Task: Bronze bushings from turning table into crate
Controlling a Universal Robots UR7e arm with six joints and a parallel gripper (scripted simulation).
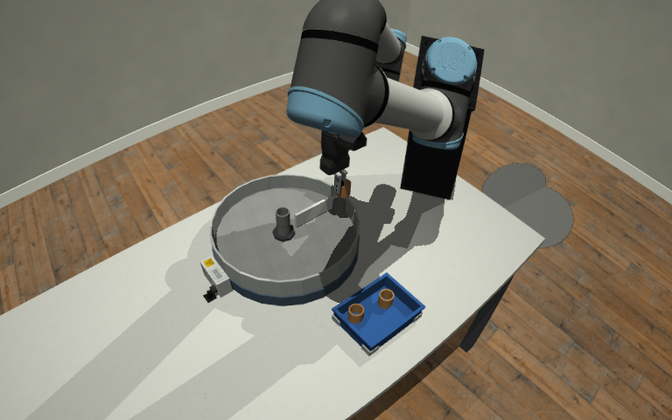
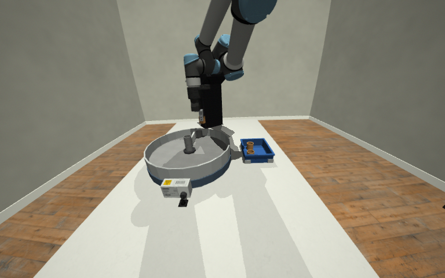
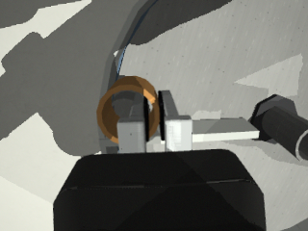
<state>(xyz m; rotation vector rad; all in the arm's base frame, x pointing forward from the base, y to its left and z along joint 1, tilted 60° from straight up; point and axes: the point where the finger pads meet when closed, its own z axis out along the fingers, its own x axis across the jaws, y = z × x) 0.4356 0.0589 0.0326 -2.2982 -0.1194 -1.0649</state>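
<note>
Bronze bushing [image 1: 346, 189] [image 2: 203, 120] [image 3: 102, 115] is up off the turning table [image 1: 282, 287] [image 2: 183, 174] [image 3: 207, 53], at the fingers [image 1: 340, 184] [image 2: 201, 117]. These pinch its wall, one in the bore, the other outside; the ring hangs off to one side of the grip. Below the fingers, by the pale guide bar [image 1: 311, 213] [image 2: 193, 135] [image 3: 226, 137], a dark grey cylinder [image 1: 340, 206] [image 2: 199, 133] is probably a steel bushing; to be left alone.

Well apart from the fingers, on the counter [image 1: 471, 237] [image 2: 219, 236], the blue crate [image 1: 381, 324] [image 2: 262, 149] holds two more bronze bushings, upright and apart.

Handling (judged): stiff, fairly heavy for its size, hardly fragile. Smooth metal could slip or swivel about so narrow a hold. Wall grip looks right; pads should sit square and deep, with the bore upright. Next: carry over the rim, lower into free crate floor, then release.

Labels: white box [image 1: 215, 276] [image 2: 176, 189] across the turning table from the fingers bears a yellow sticker and barcode-like stripes. Small print, unreadable from here. No brand legible.
</note>
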